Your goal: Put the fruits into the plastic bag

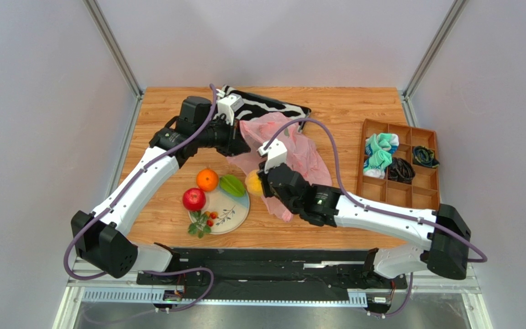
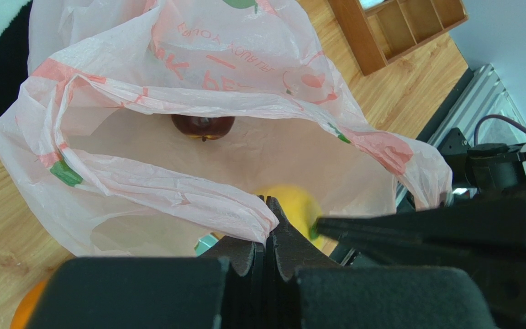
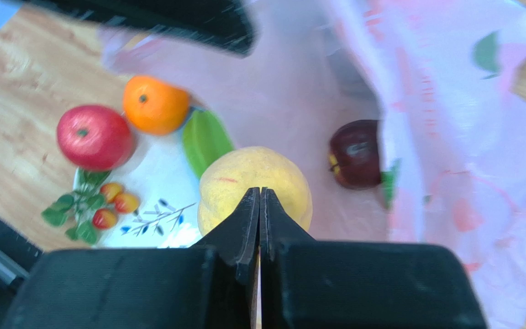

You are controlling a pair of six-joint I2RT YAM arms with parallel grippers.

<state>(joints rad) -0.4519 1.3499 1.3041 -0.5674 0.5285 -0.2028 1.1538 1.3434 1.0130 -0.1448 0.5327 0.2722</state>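
The orange (image 1: 207,179) and red apple (image 1: 193,199) are sitting at the plate's (image 1: 231,211) edge. The right pincer (image 3: 259,195), shut, is holding the yellow fruit (image 3: 245,171); push it slowly, straight into the plastic bag (image 2: 176,68). The left pincer (image 2: 270,209) is pinching the bag's lip; a maroon fruit (image 2: 202,127) is lying inside.

The only writing stands on the pink plastic bag (image 2: 142,96), in the left wrist view. It is darker pink lettering (image 2: 200,38) in capital letters, seen reversed through the thin film and bent by the creases. One line seems to say "ENJOY YOUR". The larger letters under it and the small line beside them cannot be read with certainty.
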